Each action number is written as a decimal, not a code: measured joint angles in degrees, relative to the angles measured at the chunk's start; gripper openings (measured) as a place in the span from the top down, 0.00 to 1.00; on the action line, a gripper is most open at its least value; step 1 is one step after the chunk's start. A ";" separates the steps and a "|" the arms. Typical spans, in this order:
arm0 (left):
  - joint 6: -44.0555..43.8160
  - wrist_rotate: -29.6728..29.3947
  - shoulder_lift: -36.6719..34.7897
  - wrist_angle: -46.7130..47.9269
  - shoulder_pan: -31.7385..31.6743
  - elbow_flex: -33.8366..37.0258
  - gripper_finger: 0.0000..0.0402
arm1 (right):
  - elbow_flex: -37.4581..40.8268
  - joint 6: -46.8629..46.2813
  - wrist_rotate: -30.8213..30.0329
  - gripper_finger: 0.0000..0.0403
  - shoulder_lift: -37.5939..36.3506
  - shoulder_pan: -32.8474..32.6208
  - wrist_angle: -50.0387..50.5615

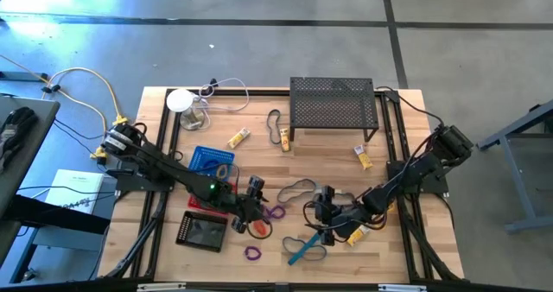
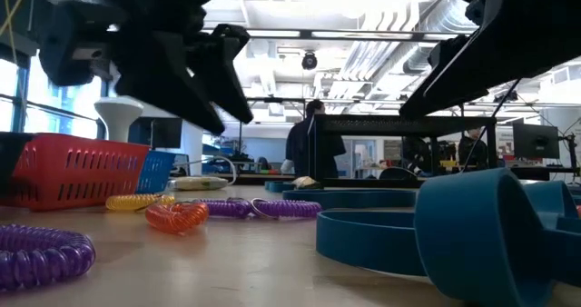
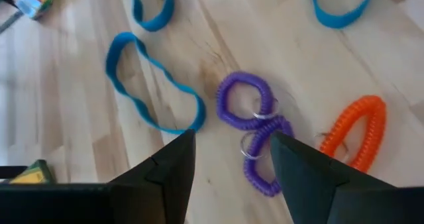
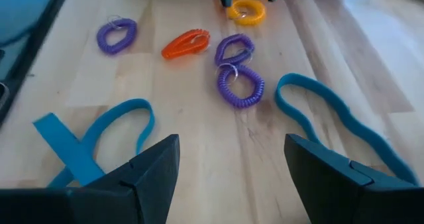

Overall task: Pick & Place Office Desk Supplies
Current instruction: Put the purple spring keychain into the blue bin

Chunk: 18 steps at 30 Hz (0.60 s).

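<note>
Two joined purple coil rings lie on the wooden table just ahead of my left gripper, which is open and hovers over them. An orange coil ring and a wavy blue elastic loop lie on either side of them. In the high view my left gripper is near the table's middle. My right gripper faces it, open above bare wood, between two blue loops. A short yellow-and-white tube lies beside the right arm.
A black mesh shelf stands at the far edge, with a white round device to its left. A blue basket, a red basket and a black tray sit on the left. A lone purple ring lies near the front. People stand in the room behind.
</note>
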<state>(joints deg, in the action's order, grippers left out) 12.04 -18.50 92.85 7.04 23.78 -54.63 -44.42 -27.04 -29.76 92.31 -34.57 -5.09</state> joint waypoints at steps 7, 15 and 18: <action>-3.71 -2.81 0.35 1.44 -3.38 0.00 0.54 | 0.00 -3.45 -2.12 0.35 0.00 0.06 3.56; -8.18 -0.97 3.87 -0.50 -4.97 0.09 0.54 | 0.00 -3.75 -4.24 0.35 0.00 0.39 8.48; -8.95 1.53 4.93 -1.15 -4.97 0.09 0.54 | 0.00 -2.98 -5.16 0.35 0.00 0.97 8.24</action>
<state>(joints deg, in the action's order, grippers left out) 3.09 -16.98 97.78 5.88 18.81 -54.54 -44.42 -30.02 -34.93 92.31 -33.60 3.15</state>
